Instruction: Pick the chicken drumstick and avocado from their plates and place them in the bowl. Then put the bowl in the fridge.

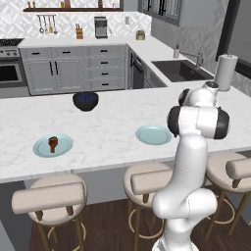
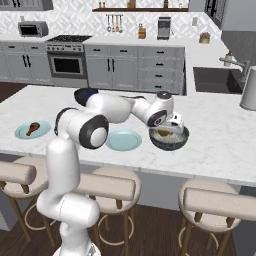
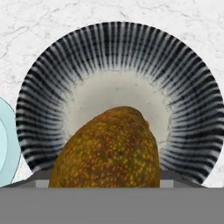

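1. Surface (image 1: 108,132): long white marble island top with grey veining. It carries every item below. Padded round stools (image 1: 54,196) stand along its near edge.

2. Robot arm (image 2: 112,107): white with dark joints, stretched out low across the surface toward the ribbed bowl.

3. Ribbed bowl (image 3: 118,48): wide and deep, with dark blue-grey streaks running down the wall and a pale whitish bottom. It stands upright on the surface, just beside the empty plate, directly beneath the end effector. In the right base view its rim (image 2: 182,141) shows under the white hand.

4. Empty plate (image 1: 153,135): flat, round, pale teal, nothing on it. A sliver of its edge (image 3: 5,144) appears at the left of the hand view.

5. Second plate (image 1: 41,148): same pale teal, well apart from the bowl, near the far left end of the surface. It bears the drumstick.

6. Dark bowl (image 1: 86,100): small, navy to almost black, further back on the surface.

7. End effector (image 2: 170,128): poised over the ribbed bowl, clenched around the avocado, its fingertips showing on either side of the fruit in the hand view.

8. Avocado (image 3: 105,151): rounded, olive-brown with yellow-orange speckling, held above the bowl's pale middle.

9. Drumstick (image 1: 53,143): reddish-brown, lying on the second plate.
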